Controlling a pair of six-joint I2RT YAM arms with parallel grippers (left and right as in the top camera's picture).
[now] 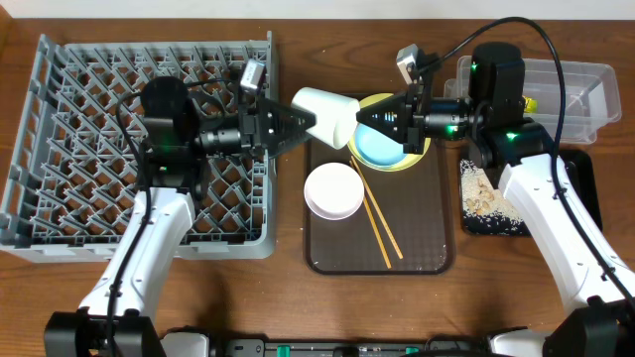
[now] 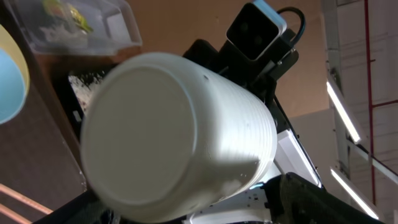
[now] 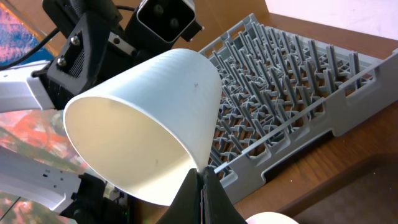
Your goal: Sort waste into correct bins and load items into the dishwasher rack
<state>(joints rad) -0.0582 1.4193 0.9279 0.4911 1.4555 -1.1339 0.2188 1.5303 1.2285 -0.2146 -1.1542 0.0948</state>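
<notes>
White cup (image 1: 327, 113) sideways, mouth facing right pincer (image 1: 361, 121) (pinching rim); left pincer (image 1: 304, 120) spread at base.

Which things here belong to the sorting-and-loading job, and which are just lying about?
Job: cup, white bowl, blue bowl, plate, chopsticks, rack, tub, wrapper, black tray, rice scraps.
Lying about: brown tray only.
</notes>
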